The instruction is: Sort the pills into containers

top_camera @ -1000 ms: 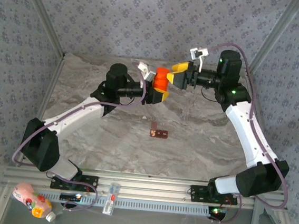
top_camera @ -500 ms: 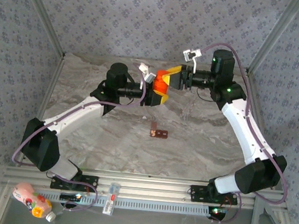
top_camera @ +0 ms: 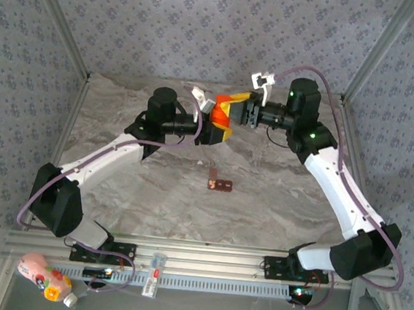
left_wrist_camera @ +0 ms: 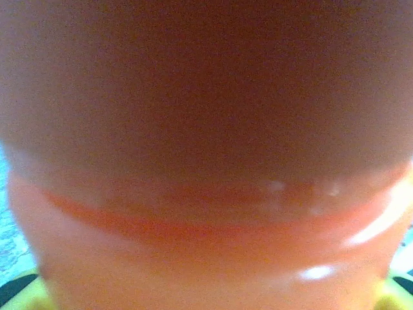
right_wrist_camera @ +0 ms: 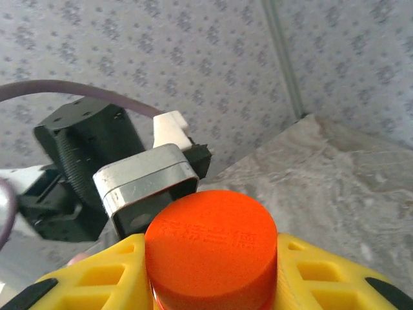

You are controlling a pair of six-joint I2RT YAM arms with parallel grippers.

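An orange bottle [top_camera: 220, 114] hangs in the air over the back of the table, with my left gripper [top_camera: 221, 130] shut on its body. In the left wrist view the bottle [left_wrist_camera: 206, 161] is a close blur, with a yellow fingertip [left_wrist_camera: 22, 294] at the bottom corner. My right gripper [top_camera: 231, 106] comes in from the right, its yellow fingers [right_wrist_camera: 97, 278] pressed against both sides of the orange cap [right_wrist_camera: 211, 242]. The containers [top_camera: 220, 185], a small dark reddish-brown strip, lie on the table below the bottle. The pills are hidden.
The marble tabletop [top_camera: 152, 194] lies between patterned walls. The left arm's wrist camera [right_wrist_camera: 145, 184] sits just behind the cap. A pink bottle [top_camera: 45, 277] lies below the front rail at the left, and a small white item [top_camera: 153, 274] rests on the rail.
My right gripper has moved left onto the bottle's cap and its jaws have closed from wide open onto it. The left arm and bottle have stayed in place.
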